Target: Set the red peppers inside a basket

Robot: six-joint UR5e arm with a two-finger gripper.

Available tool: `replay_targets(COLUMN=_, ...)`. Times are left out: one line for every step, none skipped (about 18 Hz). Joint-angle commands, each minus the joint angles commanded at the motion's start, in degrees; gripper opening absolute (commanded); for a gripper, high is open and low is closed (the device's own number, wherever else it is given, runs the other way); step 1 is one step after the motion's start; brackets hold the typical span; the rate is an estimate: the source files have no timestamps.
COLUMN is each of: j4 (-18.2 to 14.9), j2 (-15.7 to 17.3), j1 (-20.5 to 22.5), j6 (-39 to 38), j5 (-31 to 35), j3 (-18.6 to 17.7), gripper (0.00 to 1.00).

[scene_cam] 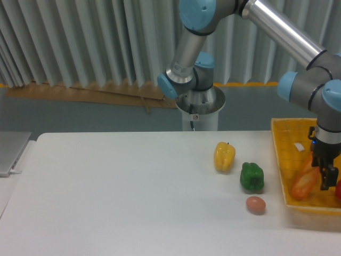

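White table point(106, 202) — basket point(285, 160), red pepper point(338, 191) inside

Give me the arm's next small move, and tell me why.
Probably move the open jaws away. The gripper is already low inside the yellow basket, beside an orange item, and a red shape at the frame's right edge, likely the red pepper, sits right by the fingers. It is not gripped.
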Motion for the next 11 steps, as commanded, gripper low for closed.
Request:
replay_targets(j4=-0.09, j2=0.36, j1=-0.62, j6=-1.50, j5=0.17, j3=-0.17, gripper=1.00)
replay_targets(j4=-0.18, j2=0.79, j1=-0.97, j6=-2.12, j5=-0.08, j3=-0.26, gripper=1.00)
replay_targets(j4=-0.26, j2=0.97, j1=-1.41, j6=-2.22, j5=0.00, j3=-0.26, gripper=1.00)
replay_targets(j4=-0.35, j2=1.32, j1=-2.02, j6=-2.39, j5=0.09, j3=-0.35, gripper=1.00)
replay_targets(j4=-0.53, j2=1.85, j1=-2.29, j6=-2.83, j5=0.18, j3=-0.53, gripper=1.00)
replay_targets(j4=-1.22, j2=2.37, j1=-2.38, j6=-3.53, j5=0.18, j3=-0.70, gripper=1.00)
replay_targets(j4=-2.54, j2=2.90, j1=-2.47, j6=-3.88, j5=0.09, j3=-0.79, gripper=1.00)
replay_targets(j4=-3.85, j2=3.26, j1=-2.82, j6=-3.89, j5=0.09, j3=-0.79, gripper=1.00)
replay_targets(j4=-4.83, j2=3.69, j1=-3.34, j6=-3.97, j5=0.09, j3=-0.97, gripper=1.00)
replay_targets(j4=-5.44, j2=4.22, j1=-3.52, j6=-4.15, j5=0.18, j3=-1.23, gripper=1.00)
replay_targets(j4=-6.32, j2=4.83, j1=-3.70, j6=-4.93, j5=0.26, j3=-1.49, gripper=1.00)
